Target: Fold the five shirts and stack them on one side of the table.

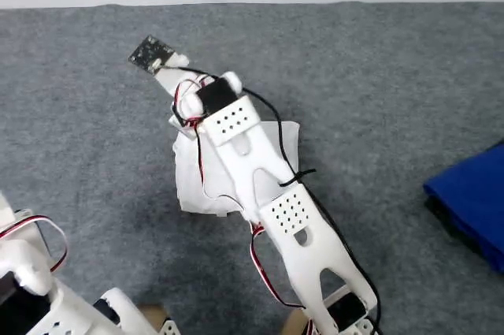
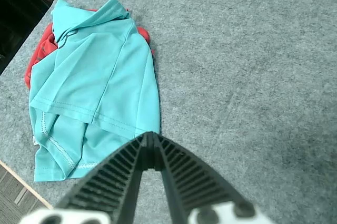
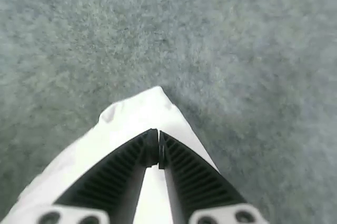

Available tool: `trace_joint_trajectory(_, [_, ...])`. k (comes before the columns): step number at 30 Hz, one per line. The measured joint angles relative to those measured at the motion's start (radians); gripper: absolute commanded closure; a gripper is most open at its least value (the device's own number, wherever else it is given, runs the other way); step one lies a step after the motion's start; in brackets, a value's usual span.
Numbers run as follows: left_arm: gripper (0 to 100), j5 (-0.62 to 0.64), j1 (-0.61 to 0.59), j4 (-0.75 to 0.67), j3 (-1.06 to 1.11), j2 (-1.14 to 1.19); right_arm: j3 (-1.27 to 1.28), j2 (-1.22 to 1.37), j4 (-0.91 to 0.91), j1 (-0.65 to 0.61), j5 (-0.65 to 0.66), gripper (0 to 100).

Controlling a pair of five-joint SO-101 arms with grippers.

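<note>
Right fingers (image 3: 154, 139) are pressed together on nothing, just above the white shirt (image 3: 147, 109), which lies folded flat near the middle of the grey counter (image 1: 378, 83) beneath the outstretched right arm (image 1: 260, 169). Left fingers (image 2: 149, 144) are closed on nothing, above bare counter just beside a teal shirt (image 2: 95, 76) lying on a red shirt (image 2: 39, 55) at the counter's edge. A blue shirt (image 1: 472, 193) lies well apart from the white one.

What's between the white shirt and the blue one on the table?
Nothing: the high view shows bare grey table between the white shirt and the blue shirt.
</note>
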Motion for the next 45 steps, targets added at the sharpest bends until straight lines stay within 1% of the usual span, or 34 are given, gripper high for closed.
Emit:
trace_joint_trajectory(6, [100,0.0,0.0,0.0,0.0,-0.081,0.0,-0.025,0.071,0.041,0.002,98.9])
trace_joint_trajectory(9, [100,-0.002,0.002,0.0,0.017,-0.112,0.0,-0.009,0.068,0.055,0.002,98.9])
trace_joint_trajectory(12, [100,-0.002,0.002,0.0,0.061,-0.135,0.0,0.072,0.032,0.052,0.002,98.9])
trace_joint_trajectory(15, [100,-0.002,0.002,0.0,0.089,-0.166,0.0,0.144,-0.044,0.026,0.002,98.9])
trace_joint_trajectory(19, [100,-0.002,0.002,0.0,0.097,-0.212,0.0,0.192,-0.129,-0.04,0.0,98.9])
trace_joint_trajectory(25, [100,-0.002,0.002,0.0,0.097,-0.242,0.0,0.192,-0.152,-0.083,0.0,98.9])
trace_joint_trajectory(29, [100,-0.002,0.002,0.0,0.097,-0.244,0.0,0.173,-0.137,-0.063,0.0,98.9])
trace_joint_trajectory(33, [100,-0.002,0.002,0.0,0.097,-0.244,0.0,0.164,-0.109,-0.005,0.044,98.9])
trace_joint_trajectory(37, [100,-0.002,0.002,0.0,0.097,-0.244,0.0,0.164,-0.107,0.051,0.054,98.9])
trace_joint_trajectory(41, [100,-0.002,0.002,0.0,0.097,-0.244,0.0,0.155,-0.098,0.054,0.055,98.9])
trace_joint_trajectory(45, [100,-0.002,0.002,0.0,0.097,-0.244,0.0,0.084,-0.043,0.054,0.055,98.9])
